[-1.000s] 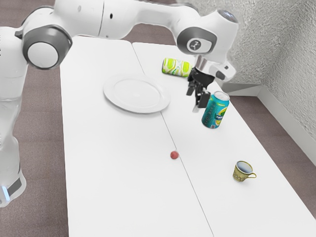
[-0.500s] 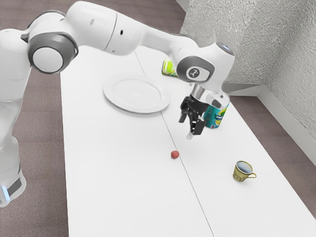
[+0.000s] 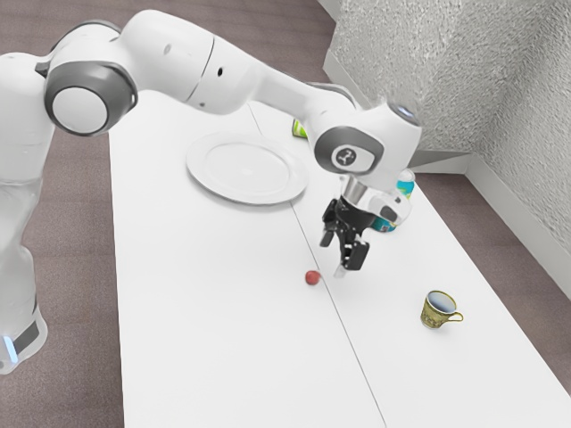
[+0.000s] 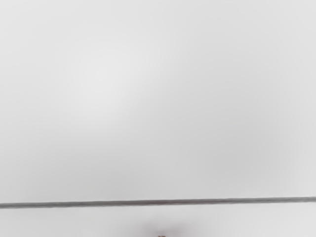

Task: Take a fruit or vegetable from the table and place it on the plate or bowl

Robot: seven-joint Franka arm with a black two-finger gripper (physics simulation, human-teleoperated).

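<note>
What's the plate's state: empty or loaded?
Empty. The plate shows only a bare white surface, and the small red fruit lies on the table, apart from the plate.

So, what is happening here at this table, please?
A Franka arm's black gripper hangs open and empty just above the white table, close beside a small red fruit that lies near the table's seam. The fruit is not yet grasped. The white plate, where it should go, has nothing on it, farther back toward the exterior view's left. A teal can stands behind the hand, and a yellow cup sits toward the exterior view's right.
</note>
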